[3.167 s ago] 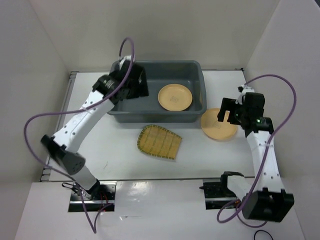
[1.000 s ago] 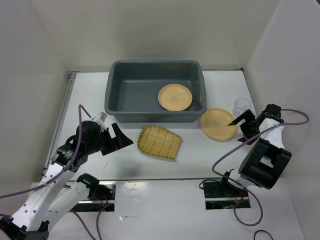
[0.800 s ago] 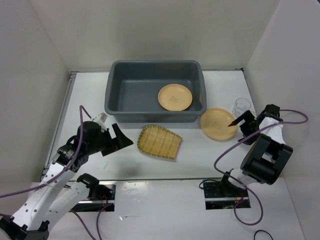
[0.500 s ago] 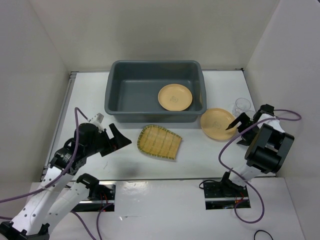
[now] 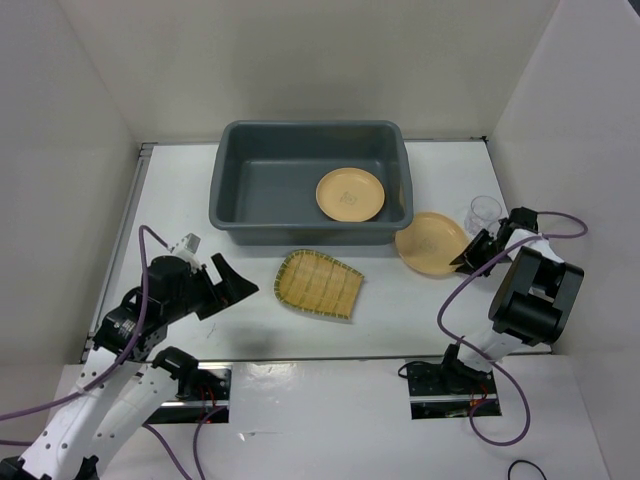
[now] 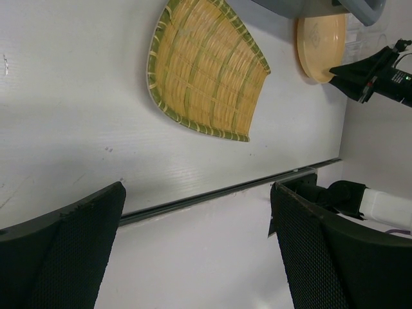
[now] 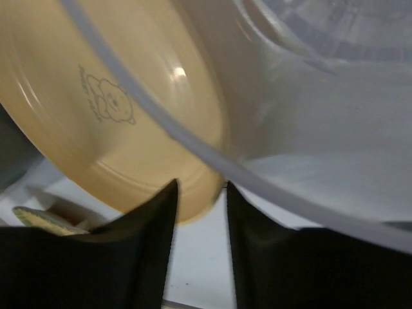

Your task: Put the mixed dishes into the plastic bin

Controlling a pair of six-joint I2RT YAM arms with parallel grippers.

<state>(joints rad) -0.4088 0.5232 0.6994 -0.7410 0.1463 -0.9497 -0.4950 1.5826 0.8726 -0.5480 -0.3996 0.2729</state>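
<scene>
The dark grey plastic bin (image 5: 310, 128) stands at the back with one tan-orange plate (image 5: 350, 193) lying in it. A second plate (image 5: 428, 243) lies on the table just right of the bin. My right gripper (image 5: 463, 262) is at that plate's right rim. In the right wrist view its jaws (image 7: 201, 187) are half closed around the rim of the plate (image 7: 96, 109), with a strip of table showing beside the right finger. The yellow ribbed tray (image 5: 318, 284) lies in front of the bin. My left gripper (image 5: 240, 283) hovers wide open left of the tray (image 6: 203, 71), holding nothing.
A clear plastic cup (image 5: 483, 212) stands just behind my right gripper, close to the right wall, and fills the upper right of the right wrist view (image 7: 335, 38). White walls enclose the table on three sides. The arm bases sit at the near edge.
My right gripper's jaws have narrowed around the plate's rim, and the plate has slid slightly left toward the bin. The left arm has drawn back a little toward its base.
</scene>
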